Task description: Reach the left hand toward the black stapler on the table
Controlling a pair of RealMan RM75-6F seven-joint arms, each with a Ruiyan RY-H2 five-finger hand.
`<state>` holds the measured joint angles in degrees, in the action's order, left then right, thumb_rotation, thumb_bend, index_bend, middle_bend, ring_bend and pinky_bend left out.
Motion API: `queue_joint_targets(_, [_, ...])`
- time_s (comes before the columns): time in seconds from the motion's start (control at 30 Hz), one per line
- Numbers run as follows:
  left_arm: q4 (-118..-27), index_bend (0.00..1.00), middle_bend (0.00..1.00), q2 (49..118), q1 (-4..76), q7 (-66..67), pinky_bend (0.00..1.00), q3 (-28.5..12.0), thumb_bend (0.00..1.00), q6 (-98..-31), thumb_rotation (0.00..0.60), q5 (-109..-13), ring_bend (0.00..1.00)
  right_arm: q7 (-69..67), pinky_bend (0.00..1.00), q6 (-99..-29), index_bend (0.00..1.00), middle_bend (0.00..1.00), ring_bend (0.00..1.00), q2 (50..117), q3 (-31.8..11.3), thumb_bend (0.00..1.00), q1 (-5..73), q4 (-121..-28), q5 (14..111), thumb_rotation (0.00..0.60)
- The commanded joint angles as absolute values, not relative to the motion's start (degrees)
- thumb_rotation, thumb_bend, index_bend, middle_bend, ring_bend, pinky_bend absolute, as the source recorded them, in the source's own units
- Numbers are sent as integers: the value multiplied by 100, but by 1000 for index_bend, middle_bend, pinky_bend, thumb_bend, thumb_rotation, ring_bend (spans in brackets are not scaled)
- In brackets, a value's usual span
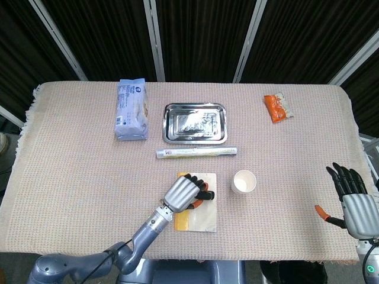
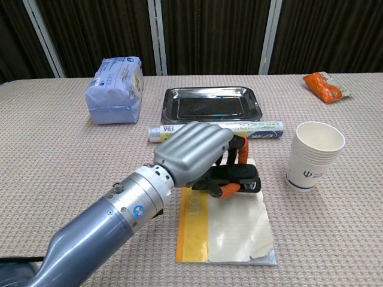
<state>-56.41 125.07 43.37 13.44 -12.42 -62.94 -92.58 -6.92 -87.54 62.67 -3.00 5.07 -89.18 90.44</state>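
My left hand (image 1: 185, 194) (image 2: 194, 149) hovers over the Lexicon notebook (image 1: 201, 222) (image 2: 233, 233) in the middle of the table. Its curled fingers hold a black stapler (image 2: 246, 179) (image 1: 206, 194), which points right toward the paper cup. Most of the stapler is hidden under the fingers; only its right end shows. My right hand (image 1: 354, 204) is at the table's right front corner with its fingers spread and nothing in it. The chest view does not show it.
A stack of paper cups (image 1: 244, 181) (image 2: 315, 154) stands right of the notebook. Behind lie a wrap roll (image 1: 196, 152) (image 2: 257, 127) and a steel tray (image 1: 195, 106) (image 2: 210, 91). A blue pack (image 1: 131, 109) (image 2: 115, 89) lies far left, an orange packet (image 1: 278, 107) (image 2: 323, 86) far right.
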Motion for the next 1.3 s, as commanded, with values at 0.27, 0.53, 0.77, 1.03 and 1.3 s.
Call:
queue_joint_targets(0.27, [-6331,124,360,12040,4312,1466,517,-1084,216,-6075,600,-9045,377,-690,0,-8840,0,0,0,6262,-327,203,465,-8907,9030,527])
queue_joint_targets(0.53, [-7524,7,243,11113,4062,2009,468,-974,195,-6096,600,-8829,272,-627,0,-8927,0,0,0,6305,-344,203,444,-8905,9068,523])
queue_joint_targets(0.77, [-8989,0,43,9397,3237,2658,248,-710,194,-6947,600,-8745,72,-522,0,-9025,0,0,0,6345,-327,204,414,-8911,9161,522])
queue_joint_targets(1.03, [-10437,0,0,7022,1443,2937,108,70,187,-8505,600,-8049,0,-267,0,-8860,0,0,0,6468,-320,203,474,-8896,9101,525])
queue_joint_targets(1.3, [-10067,0,0,6470,446,1882,104,449,189,-9411,600,-8194,0,238,0,-8725,0,0,0,6617,-269,204,526,-8996,9128,526])
